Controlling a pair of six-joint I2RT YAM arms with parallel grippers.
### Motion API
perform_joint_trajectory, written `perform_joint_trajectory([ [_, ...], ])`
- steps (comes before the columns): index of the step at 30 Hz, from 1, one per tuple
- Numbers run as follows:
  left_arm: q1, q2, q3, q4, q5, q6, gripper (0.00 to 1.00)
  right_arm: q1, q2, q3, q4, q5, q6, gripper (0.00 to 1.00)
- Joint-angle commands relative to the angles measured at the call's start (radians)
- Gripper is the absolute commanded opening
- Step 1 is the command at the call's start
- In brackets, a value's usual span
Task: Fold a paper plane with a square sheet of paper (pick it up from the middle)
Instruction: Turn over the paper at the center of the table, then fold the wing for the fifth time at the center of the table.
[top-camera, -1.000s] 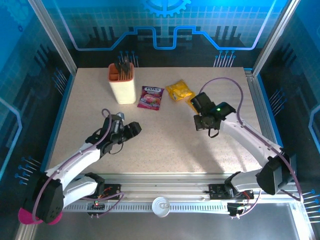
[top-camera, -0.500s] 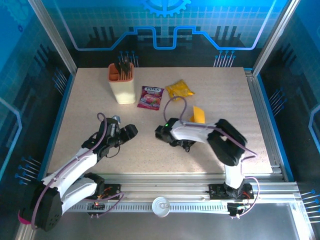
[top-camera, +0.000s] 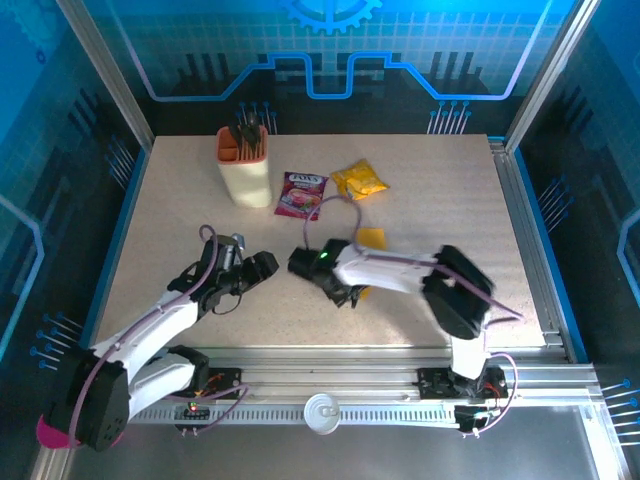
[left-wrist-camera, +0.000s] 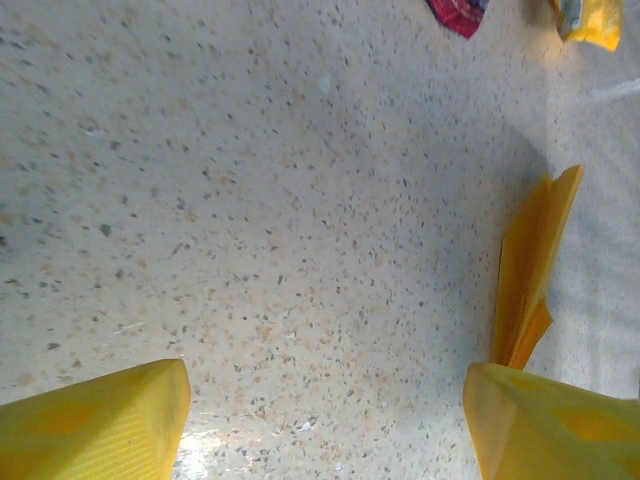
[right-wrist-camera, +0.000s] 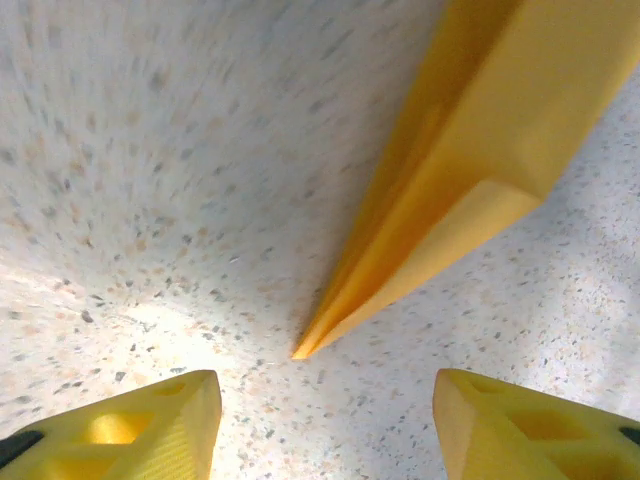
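Left gripper (left-wrist-camera: 325, 415): spread, nothing between fingers.
Right gripper (right-wrist-camera: 325, 405): spread; paper plane (right-wrist-camera: 470, 150) tip just ahead, untouched.

The table (top-camera: 430, 190) has a pale, speckled, stone-look top, smooth and mostly matt, with a soft sheen beside the right gripper (right-wrist-camera: 325, 378). The paper plane (right-wrist-camera: 470, 130) is thin orange-yellow paper, matt and smooth, with sharp creases. That gripper and the left gripper (left-wrist-camera: 325, 372) have fingers (left-wrist-camera: 90, 420) of yellow plastic, finely ribbed. At the far side, the yellow snack packet (top-camera: 360, 180) is crinkled glossy film, and the purple packet (top-camera: 304, 194) is glossy too. The holder (top-camera: 247, 185) looks like matt beige plastic. The near rail (top-camera: 330, 362) is bare silvery metal.
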Motion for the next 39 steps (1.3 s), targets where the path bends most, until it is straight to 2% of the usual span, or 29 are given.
perform_joint_trajectory([
  [1,-0.052,0.059,0.072,0.059,0.076,0.033,0.73,-0.150,-0.142,-0.074,0.103,-0.190,-0.081,0.60],
  [5,-0.214,0.187,0.169,0.107,0.059,0.039,0.73,-0.361,-0.256,-0.191,0.214,-0.375,-0.107,0.60],
  [11,-0.435,0.470,0.382,0.179,0.068,0.044,0.73,-0.659,-0.373,-0.386,0.403,-0.672,-0.062,0.59],
  [13,-0.481,0.560,0.458,0.193,0.084,0.048,0.71,-0.718,-0.391,-0.435,0.448,-0.727,-0.042,0.58],
  [15,-0.515,0.644,0.532,0.201,0.101,0.051,0.63,-0.762,-0.405,-0.477,0.483,-0.766,-0.029,0.57],
  [18,-0.534,0.744,0.622,0.204,0.118,0.052,0.49,-0.828,-0.424,-0.535,0.523,-0.812,-0.013,0.56],
  [21,-0.535,0.806,0.677,0.197,0.109,0.058,0.39,-0.893,-0.447,-0.592,0.569,-0.867,0.005,0.54],
  [27,-0.524,0.881,0.740,0.161,0.075,0.080,0.32,-0.926,-0.464,-0.627,0.574,-0.924,-0.021,0.53],
  [39,-0.467,0.935,0.658,0.202,0.062,0.073,0.14,-0.916,-0.443,-0.678,0.663,-1.044,-0.013,0.52],
])
